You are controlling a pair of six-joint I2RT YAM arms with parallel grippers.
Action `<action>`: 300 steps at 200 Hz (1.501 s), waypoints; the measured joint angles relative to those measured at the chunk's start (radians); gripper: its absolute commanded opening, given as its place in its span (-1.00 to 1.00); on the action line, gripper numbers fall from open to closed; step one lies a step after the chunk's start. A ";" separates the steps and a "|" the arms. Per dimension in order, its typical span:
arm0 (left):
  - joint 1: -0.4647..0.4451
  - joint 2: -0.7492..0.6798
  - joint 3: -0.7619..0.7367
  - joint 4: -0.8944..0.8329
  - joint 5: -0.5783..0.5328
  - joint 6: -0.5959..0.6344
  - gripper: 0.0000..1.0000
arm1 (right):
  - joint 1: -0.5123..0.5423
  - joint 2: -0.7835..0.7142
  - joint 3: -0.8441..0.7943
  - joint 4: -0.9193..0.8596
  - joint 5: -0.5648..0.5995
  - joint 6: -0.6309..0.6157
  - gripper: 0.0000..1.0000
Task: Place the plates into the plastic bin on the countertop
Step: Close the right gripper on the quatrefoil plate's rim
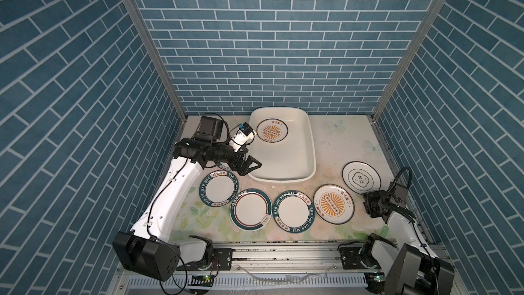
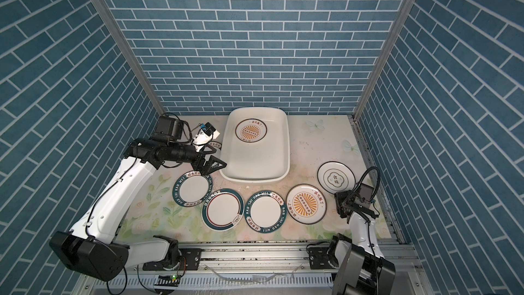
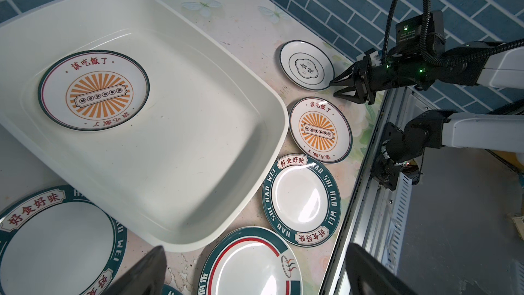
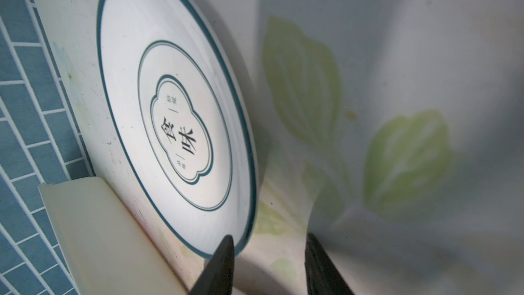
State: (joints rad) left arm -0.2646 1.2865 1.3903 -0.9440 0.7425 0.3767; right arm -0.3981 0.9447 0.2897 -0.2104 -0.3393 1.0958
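Observation:
The white plastic bin (image 1: pixel 310 140) (image 2: pixel 287 148) (image 3: pixel 279 126) stands at the back of the flowered countertop (image 1: pixel 343 143) and holds one sunburst plate (image 1: pixel 272 134) (image 3: pixel 93 90). In front lie two lettered-rim plates (image 1: pixel 218 189) (image 1: pixel 295 211), a teal-and-red ringed plate (image 1: pixel 251 209), a sunburst plate (image 1: pixel 333 204) and a thin-rimmed white plate (image 1: pixel 361 177) (image 4: pixel 175 109). My left gripper (image 1: pixel 251 167) (image 3: pixel 255 251) hangs open and empty by the bin's near left corner. My right gripper (image 1: pixel 365 195) (image 3: pixel 333 89) (image 4: pixel 268 239) is low, open, its jaws either side of the thin-rimmed plate's near edge.
Another lettered-rim plate (image 2: pixel 214 144) (image 3: pixel 56 236) lies mostly hidden under my left arm beside the bin. Blue brick-pattern walls (image 1: pixel 269 52) close in three sides. A metal rail (image 1: pixel 283 253) with the arm bases runs along the front edge.

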 measured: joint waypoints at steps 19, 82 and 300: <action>0.000 -0.001 0.000 0.001 0.000 0.000 0.99 | -0.005 0.000 0.000 0.019 -0.004 0.000 -0.18; -0.001 -0.002 0.000 0.009 0.003 -0.003 0.99 | -0.019 0.050 -0.016 0.095 -0.016 0.002 -0.23; -0.001 -0.002 0.000 0.031 0.003 -0.013 0.99 | -0.047 0.133 -0.060 0.288 -0.037 0.031 -0.81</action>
State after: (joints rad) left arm -0.2657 1.2850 1.3903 -0.9131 0.7460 0.3637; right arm -0.4446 1.0775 0.2295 0.0776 -0.3759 1.1263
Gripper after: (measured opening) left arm 0.995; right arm 0.124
